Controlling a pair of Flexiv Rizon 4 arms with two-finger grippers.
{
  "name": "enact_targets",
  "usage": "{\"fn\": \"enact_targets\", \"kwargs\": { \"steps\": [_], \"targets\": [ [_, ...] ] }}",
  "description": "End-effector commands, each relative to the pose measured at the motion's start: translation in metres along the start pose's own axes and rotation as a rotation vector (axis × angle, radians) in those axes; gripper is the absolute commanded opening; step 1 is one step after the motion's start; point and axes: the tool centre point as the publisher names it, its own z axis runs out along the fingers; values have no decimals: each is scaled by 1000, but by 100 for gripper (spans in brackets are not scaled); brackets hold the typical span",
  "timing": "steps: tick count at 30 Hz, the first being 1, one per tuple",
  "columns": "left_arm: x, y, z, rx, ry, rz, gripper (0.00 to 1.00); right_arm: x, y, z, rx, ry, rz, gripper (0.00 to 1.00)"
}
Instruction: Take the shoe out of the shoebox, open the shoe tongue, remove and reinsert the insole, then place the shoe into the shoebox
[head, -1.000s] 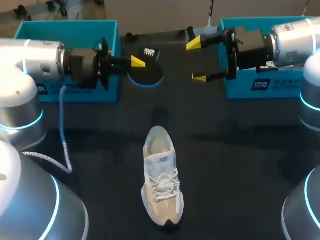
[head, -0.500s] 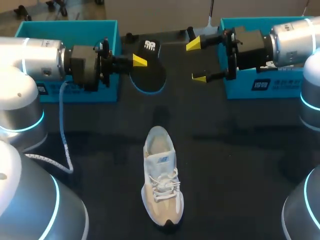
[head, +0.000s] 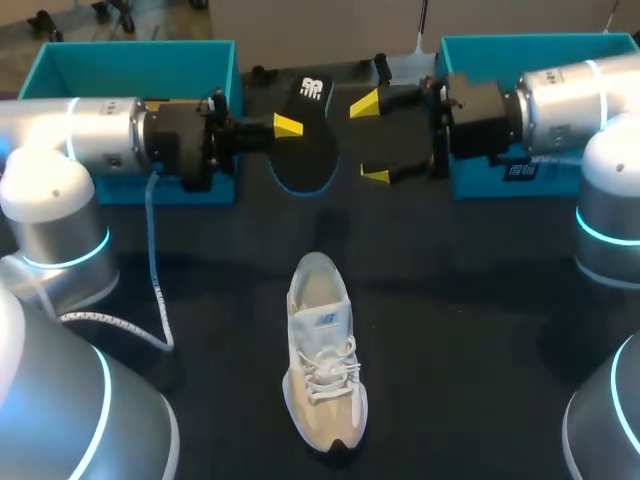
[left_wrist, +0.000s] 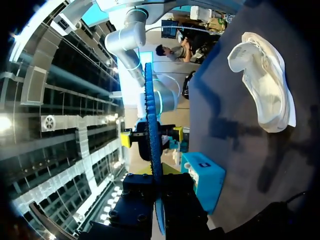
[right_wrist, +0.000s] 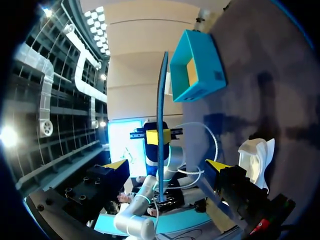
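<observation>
Seen from above, your left teal box (head: 120, 60) sits on the dark table (head: 480, 300) at 10 o'clock, open side up. Your left arm comes in across its front wall. Your left gripper (head: 285, 127) is clamped on the black, blue-edged insole (head: 305, 135), which it holds out flat at 12 o'clock, above the table. In the left wrist view the insole (left_wrist: 151, 140) extends edge-on straight out from between that gripper's fingers, with the shoe (left_wrist: 265, 85) lying well off to one side. The white-and-tan shoe (head: 325, 365) rests on its sole at 6 o'clock with its laces tied, well apart from both boxes and touched by neither arm. At 1 o'clock your right gripper (head: 371, 140) hangs just beside the insole, its yellow-tipped fingers spread wide and touching nothing. The right wrist view shows the insole (right_wrist: 161, 125) ahead of the right gripper (right_wrist: 167, 165), in line with the gap between its parted fingers. Your right teal box (head: 480, 50) sits at 2 o'clock behind that arm.
</observation>
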Motion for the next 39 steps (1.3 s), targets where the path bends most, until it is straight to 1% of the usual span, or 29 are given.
{"fn": "enact_targets", "kwargs": {
  "steps": [1, 6, 7, 8, 10, 11, 12, 13, 14, 20, 21, 22, 23, 25, 26, 29, 30, 31, 33, 39],
  "targets": [
    [0, 2, 1, 2, 1, 1, 0, 0, -7, 5, -25, -1, 2, 100],
    [0, 2, 1, 2, 1, 1, 0, 0, -7, 5, -25, -1, 2, 100],
    [3, 2, 4, 20, 9, 19, 0, 2, -5, 6, -31, 12, -8, 100],
    [4, 1, 5, 19, -3, 26, 0, 2, -4, 10, -26, 15, -18, 100],
    [6, -2, 7, 20, 8, 68, 0, 1, -3, 17, -21, 21, -38, 100],
    [8, -4, 8, -2, 25, 93, 0, 0, -2, 21, -19, 16, -57, 100],
    [9, -5, 9, 9, 20, 92, 0, -1, -2, 23, -11, 18, -72, 100],
    [10, -6, 9, 16, 5, 82, 0, -2, -2, 25, -11, 18, -83, 100],
    [10, -6, 9, 7, 4, 85, 0, -3, -1, 27, -8, 16, -92, 100],
    [12, -6, 9, -4, 21, 100, 0, -1, -2, 36, 25, -1, -174, 100],
    [12, -6, 10, -9, 28, 115, 0, -1, -2, 37, 28, -1, -182, 98],
    [12, -6, 10, -17, 28, 122, 0, -1, -2, 39, 27, -1, -183, 92],
    [12, -5, 10, -17, 27, 123, 0, -1, -2, 40, 36, -2, -194, 91],
    [11, -5, 10, -30, 29, 151, 0, -2, -3, 42, 35, -3, -197, 94],
    [11, -4, 9, -31, 28, 153, 0, -3, -3, 43, 36, -3, -197, 93],
    [11, -3, 9, -37, 28, 159, 0, -6, -5, 44, 36, 4, -203, 85],
    [11, -2, 9, -36, 28, 159, 0, -7, -5, 44, 37, 5, -202, 79],
    [11, -2, 9, -36, 28, 161, 0, -8, -5, 45, 38, 6, -202, 62],
    [11, -1, 9, -37, 29, 163, 0, -9, -6, 46, 45, 3, -202, 50],
    [11, 1, 10, -39, 29, 162, 0, -12, -6, 47, 45, -1, -204, 47]
  ]
}}
